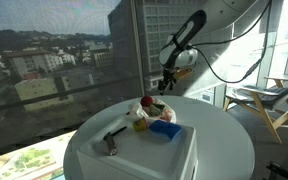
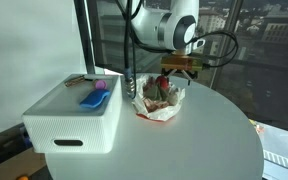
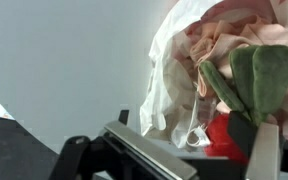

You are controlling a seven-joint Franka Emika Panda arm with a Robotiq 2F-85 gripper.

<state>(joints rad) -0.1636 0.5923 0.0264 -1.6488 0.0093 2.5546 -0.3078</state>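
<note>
A white plastic bag [image 1: 147, 112] stuffed with soft things stands on the round white table [image 1: 224, 140], beside a white box [image 1: 149, 152]. It also shows in an exterior view [image 2: 159, 98]. In the wrist view the bag [image 3: 169, 70] holds a green piece [image 3: 254, 80], a red piece [image 3: 222, 135] and pinkish cloth [image 3: 224, 40]. My gripper [image 1: 167, 84] hangs just above the bag, also in an exterior view [image 2: 174, 72]. In the wrist view its fingers [image 3: 194, 160] stand wide apart and open, with the bag's edge between them and nothing held.
The white box [image 2: 74, 120] carries a blue object [image 2: 91, 98], a small pink object [image 2: 102, 87] and a dark tool [image 1: 111, 140]. A window wall stands close behind the table [image 2: 184, 145]. A wooden chair [image 1: 269, 105] stands beside the table.
</note>
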